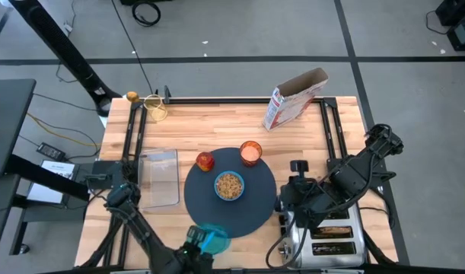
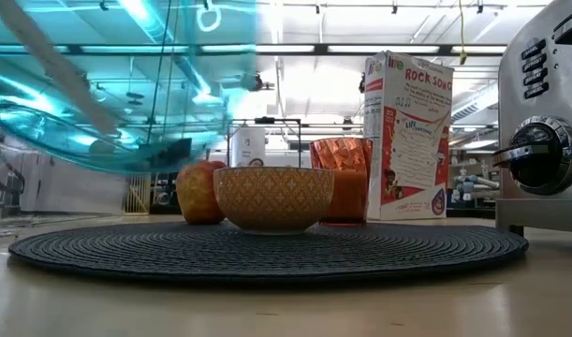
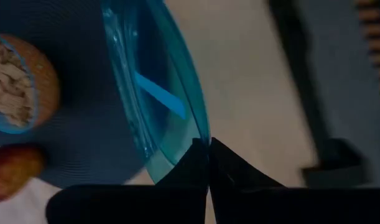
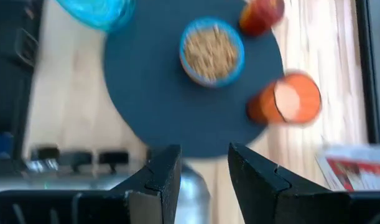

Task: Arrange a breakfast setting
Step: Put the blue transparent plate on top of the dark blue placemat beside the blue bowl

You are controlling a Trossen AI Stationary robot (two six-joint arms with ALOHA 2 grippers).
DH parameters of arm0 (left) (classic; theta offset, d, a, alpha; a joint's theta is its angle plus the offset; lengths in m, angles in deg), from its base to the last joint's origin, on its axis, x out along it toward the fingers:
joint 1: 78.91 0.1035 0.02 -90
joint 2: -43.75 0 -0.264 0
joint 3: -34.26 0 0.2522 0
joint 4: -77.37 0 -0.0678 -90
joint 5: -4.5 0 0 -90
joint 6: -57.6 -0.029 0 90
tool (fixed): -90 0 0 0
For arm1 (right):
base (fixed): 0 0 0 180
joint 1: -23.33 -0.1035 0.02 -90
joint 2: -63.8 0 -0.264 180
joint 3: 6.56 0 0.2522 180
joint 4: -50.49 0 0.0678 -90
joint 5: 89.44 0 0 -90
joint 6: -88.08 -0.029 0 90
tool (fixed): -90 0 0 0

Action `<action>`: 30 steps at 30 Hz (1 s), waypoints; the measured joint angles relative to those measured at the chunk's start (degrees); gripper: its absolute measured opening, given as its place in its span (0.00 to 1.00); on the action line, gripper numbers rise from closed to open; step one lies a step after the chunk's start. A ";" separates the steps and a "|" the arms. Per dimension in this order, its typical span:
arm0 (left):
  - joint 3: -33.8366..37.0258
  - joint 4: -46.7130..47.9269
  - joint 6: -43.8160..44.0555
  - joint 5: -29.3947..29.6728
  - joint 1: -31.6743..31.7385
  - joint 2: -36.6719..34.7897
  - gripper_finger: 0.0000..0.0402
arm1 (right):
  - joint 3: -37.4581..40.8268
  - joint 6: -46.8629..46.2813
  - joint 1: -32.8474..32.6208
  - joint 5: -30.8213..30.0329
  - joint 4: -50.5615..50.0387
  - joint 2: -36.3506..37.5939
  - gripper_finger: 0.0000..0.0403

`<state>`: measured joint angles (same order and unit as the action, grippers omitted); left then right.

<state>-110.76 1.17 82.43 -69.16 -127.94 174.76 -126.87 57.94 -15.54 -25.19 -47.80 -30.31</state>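
The dark-grey round mat (image 1: 255, 209) lies mid-table. On it stand the blue bowl (image 1: 229, 186) of cereal, the red-orange apple (image 1: 205, 160) at its far left rim and the orange cup (image 1: 250, 152). My left gripper (image 3: 208, 149) is shut on the teal plate (image 1: 214, 239), which hangs over the mat's near edge. It fills the upper left of the low view (image 2: 108, 84). My right gripper (image 4: 205, 168) stands open and holds nothing, above the mat's right edge beside the toaster (image 1: 327, 232). A brown slice (image 1: 332, 228) shows in a toaster slot. My left gripper pinches the teal plate's rim (image 3: 199, 134) between its two fingers, which point steeply down. The plate is lifted clear of the table and steeply tilted, so the wrist view shows it nearly on edge, above the mat's near edge.
A clear tray (image 1: 160, 176) lies left of the mat. An open cereal box (image 1: 293, 99) stands at the far right. A small yellow wire holder sits at the far left corner. The chrome toaster takes up the near right corner. Bare wood shows beyond the mat.
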 joint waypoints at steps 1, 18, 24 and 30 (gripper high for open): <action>0.84 0.04 -1.48 0.59 0.48 0.03 0.02 | 0.00 -0.83 0.00 0.23 -1.68 0.00 0.35; 19.38 -0.14 4.49 7.77 5.52 0.13 0.02 | 0.00 -4.77 0.00 1.04 -5.47 0.02 0.35; 20.36 -2.03 4.46 7.09 4.45 0.11 0.02 | 0.00 -4.82 0.00 3.74 -5.47 0.02 0.35; 20.36 -2.31 4.47 6.91 4.00 0.11 0.02 | 0.00 -5.45 0.00 6.38 -5.10 0.02 0.35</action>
<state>-90.39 -1.15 86.90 -62.25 -123.94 174.86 -126.87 52.49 -15.54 -18.81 -52.90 -30.29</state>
